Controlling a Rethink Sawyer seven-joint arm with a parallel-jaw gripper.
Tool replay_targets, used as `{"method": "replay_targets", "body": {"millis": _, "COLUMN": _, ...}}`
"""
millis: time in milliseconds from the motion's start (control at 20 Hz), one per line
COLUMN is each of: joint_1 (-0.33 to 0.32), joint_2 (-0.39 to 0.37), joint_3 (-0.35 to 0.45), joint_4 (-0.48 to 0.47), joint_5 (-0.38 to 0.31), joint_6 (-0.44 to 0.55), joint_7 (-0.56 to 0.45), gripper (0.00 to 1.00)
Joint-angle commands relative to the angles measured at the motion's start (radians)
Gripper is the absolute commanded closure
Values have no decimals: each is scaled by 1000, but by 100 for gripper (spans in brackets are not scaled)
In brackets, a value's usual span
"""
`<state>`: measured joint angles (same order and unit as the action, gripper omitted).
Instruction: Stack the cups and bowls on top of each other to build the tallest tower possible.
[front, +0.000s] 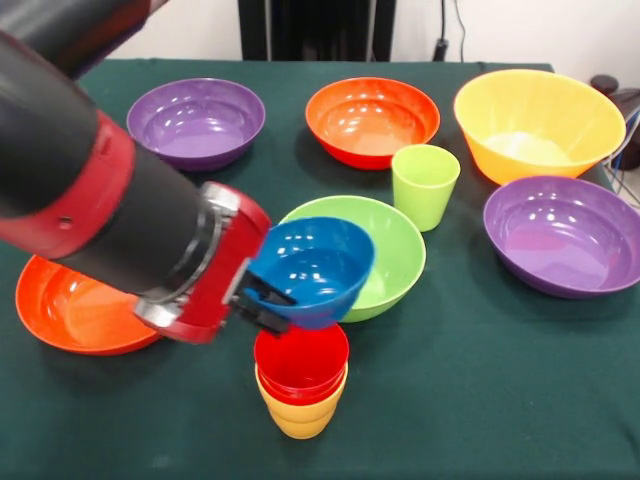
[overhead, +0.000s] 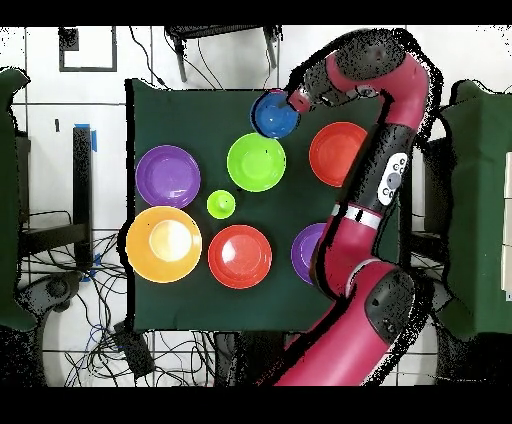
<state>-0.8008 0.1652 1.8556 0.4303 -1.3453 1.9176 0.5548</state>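
We see the blue bowl (front: 315, 268) held off the table, tilted so its mouth faces up and towards the front camera, its rim canted rather than level. It hangs just above and behind the red cup (front: 301, 362), which sits nested upright in the yellow cup (front: 300, 415) near the table's (front: 480, 400) front edge; both cups stand mouth up with their long axes vertical. We cannot tell whether the bowl's underside touches the red cup's rim.

The gripper (front: 262, 303) pinches the blue bowl at its rim on the arm's side: the dark fingers (front: 268, 296) are closed down on the bowl's wall with only that wall between them. In the overhead view the gripper (overhead: 296, 100) meets the blue bowl (overhead: 275, 114) at the table's edge farthest from the robot's base.

Around it, the light green bowl (front: 385, 250) lies just behind the blue one, partly covered by it in the front view. The light green cup (front: 425, 185) stands upright beyond that. A red-orange bowl (front: 70, 310) sits under the arm (front: 90, 190), partly hidden. Further back lie a purple bowl (front: 196, 122), a second red-orange bowl (front: 372, 120) and the large yellow bowl (front: 538, 122), with the second purple bowl (front: 562, 234) to the side. All bowls on the table rest mouth up.
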Motion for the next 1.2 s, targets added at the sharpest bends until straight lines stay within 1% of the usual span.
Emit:
{"method": "replay_targets", "body": {"millis": 50, "joint_1": 86, "joint_2": -56, "joint_3": -130, "joint_4": -131, "joint_5": -64, "joint_6": -47, "joint_7": 74, "gripper": 100}}
{"method": "replay_targets", "body": {"millis": 350, "joint_1": 100, "joint_2": -59, "joint_3": -113, "joint_4": -160, "joint_5": -83, "joint_6": -59, "joint_7": 58, "gripper": 100}}
{"method": "replay_targets", "body": {"millis": 500, "joint_1": 106, "joint_2": -61, "joint_3": -99, "joint_4": -178, "joint_5": -104, "joint_6": -60, "joint_7": 34, "gripper": 100}}
{"method": "replay_targets", "body": {"millis": 750, "joint_1": 116, "joint_2": -64, "joint_3": -41, "joint_4": -227, "joint_5": -182, "joint_6": -49, "joint_7": -28, "gripper": 100}}
{"method": "replay_targets", "body": {"millis": 950, "joint_1": 117, "joint_2": -65, "joint_3": 2, "joint_4": -249, "joint_5": -240, "joint_6": -41, "joint_7": -66, "gripper": 100}}
{"method": "replay_targets", "body": {"millis": 1050, "joint_1": 121, "joint_2": -66, "joint_3": 27, "joint_4": -261, "joint_5": -280, "joint_6": -39, "joint_7": -88, "gripper": 100}}
{"method": "replay_targets", "body": {"millis": 1200, "joint_1": 118, "joint_2": -68, "joint_3": 47, "joint_4": -265, "joint_5": -311, "joint_6": -43, "joint_7": -102, "gripper": 100}}
